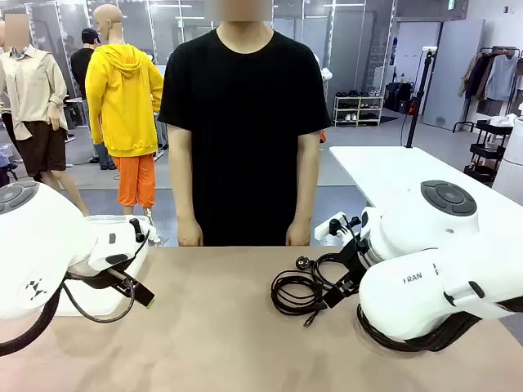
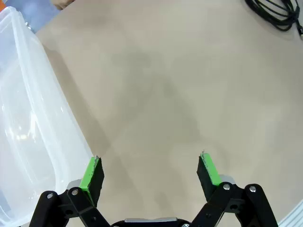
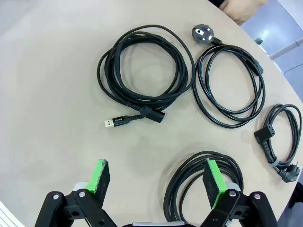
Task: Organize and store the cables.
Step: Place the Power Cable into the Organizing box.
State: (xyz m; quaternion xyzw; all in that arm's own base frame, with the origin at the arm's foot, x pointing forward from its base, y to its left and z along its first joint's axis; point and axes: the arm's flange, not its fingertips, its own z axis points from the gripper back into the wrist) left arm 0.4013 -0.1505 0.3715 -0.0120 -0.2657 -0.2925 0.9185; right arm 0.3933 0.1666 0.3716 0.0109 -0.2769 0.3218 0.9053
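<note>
Progress: nothing stored yet | thin black coiled cables (image 3: 105, 71): all loose on tan surface (image 2: 165, 71), right side | clear plastic bin (image 2: 28, 118): left, no cable seen inside | left jaws, right jaws: released, empty

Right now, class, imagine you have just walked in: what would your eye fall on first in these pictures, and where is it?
Four black cables lie coiled on the tan table, just in front of the open right gripper. A person in a black shirt stands at the far side, hands at the table's edge. A clear plastic bin sits beside the open left gripper.
</note>
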